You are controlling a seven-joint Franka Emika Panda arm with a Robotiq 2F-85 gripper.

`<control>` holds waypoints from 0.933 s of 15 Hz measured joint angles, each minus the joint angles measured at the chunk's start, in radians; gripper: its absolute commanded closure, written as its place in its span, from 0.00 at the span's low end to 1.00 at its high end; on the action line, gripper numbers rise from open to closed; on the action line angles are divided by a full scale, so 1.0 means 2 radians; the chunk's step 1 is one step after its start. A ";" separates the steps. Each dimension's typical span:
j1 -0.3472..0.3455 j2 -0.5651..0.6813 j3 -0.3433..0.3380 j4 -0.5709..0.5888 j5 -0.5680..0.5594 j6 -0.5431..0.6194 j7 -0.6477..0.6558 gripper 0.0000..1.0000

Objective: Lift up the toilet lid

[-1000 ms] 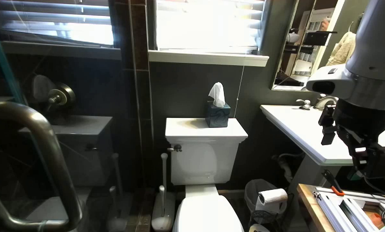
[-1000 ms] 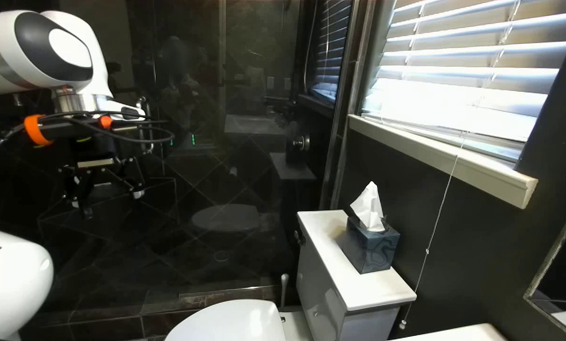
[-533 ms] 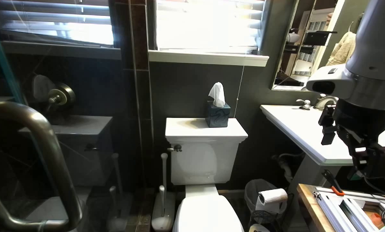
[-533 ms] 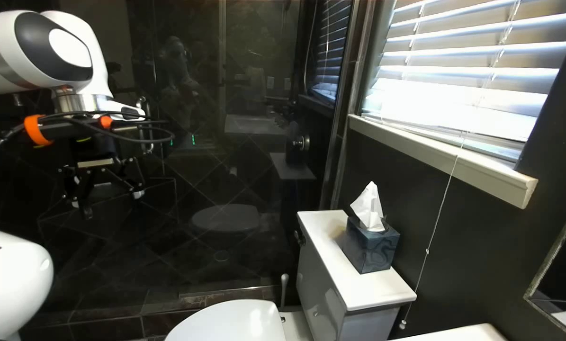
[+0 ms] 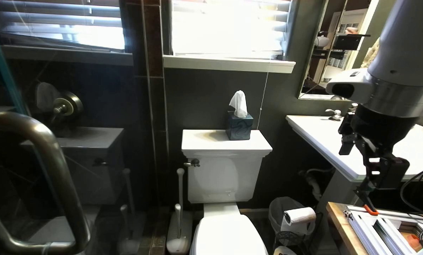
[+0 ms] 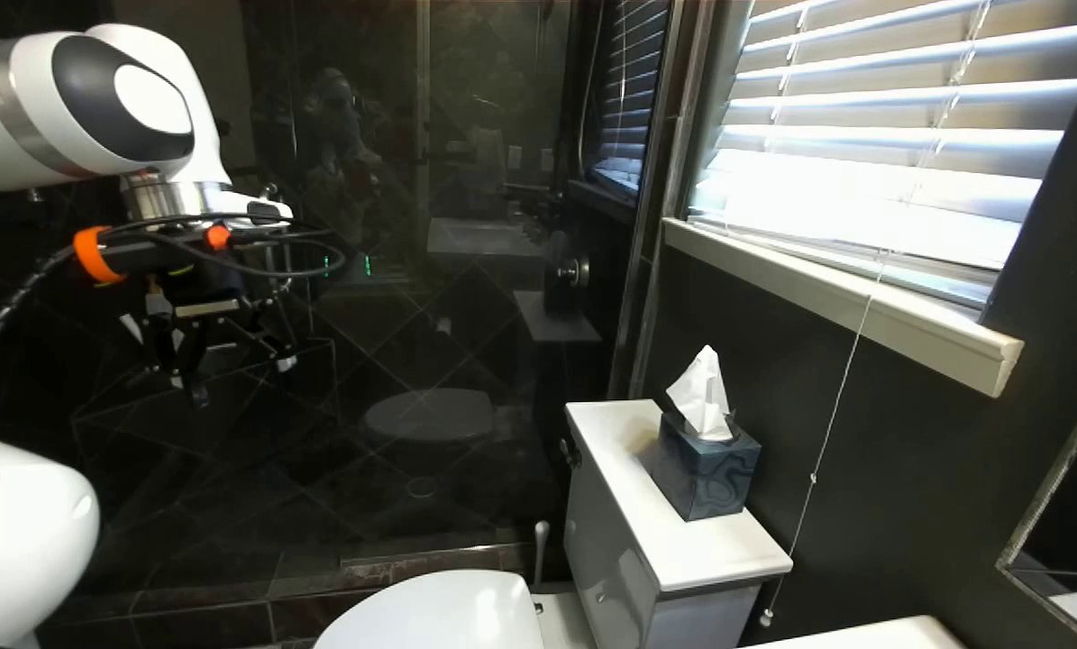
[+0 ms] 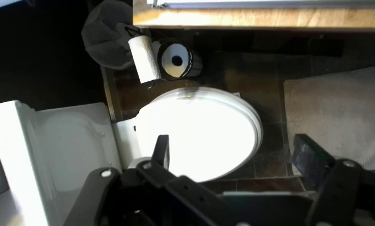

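White, glossy plastic: the toilet lid (image 7: 203,131) lies lowered and level, its hinged end towards the tank (image 7: 71,141), its rounded front pointing away. The gripper (image 7: 233,147) has its jaws spread wide — it hangs well above the lid and apart from it. In the wrist view one of its fingers (image 7: 161,150) shows in front of the lid's hinged end, and the other shows past the rounded front, against a pale mat (image 7: 334,106). The wooden worktop (image 7: 253,18) runs along the upper right of that view; the lid lies below its long edge, to the right of its visible corner, with a strip of dark floor (image 7: 247,72) between. Near that corner are a paper roll (image 7: 145,59) and a lined bin (image 7: 105,37). In an exterior view the gripper hangs above and to the right of the worktop's corner, in front of the sink counter (image 5: 319,134), while the lid sits lower and to the left — well apart from the gripper. Metal rails (image 5: 360,226) lie on the worktop just inside its edge. A dark tissue box (image 5: 239,126) stands upright on the tank.
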 measured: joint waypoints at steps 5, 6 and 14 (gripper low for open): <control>-0.046 0.056 -0.036 0.000 -0.029 0.130 0.016 0.00; -0.057 0.073 -0.045 0.000 -0.032 0.158 0.016 0.00; -0.130 0.280 -0.059 0.000 -0.065 0.395 0.092 0.00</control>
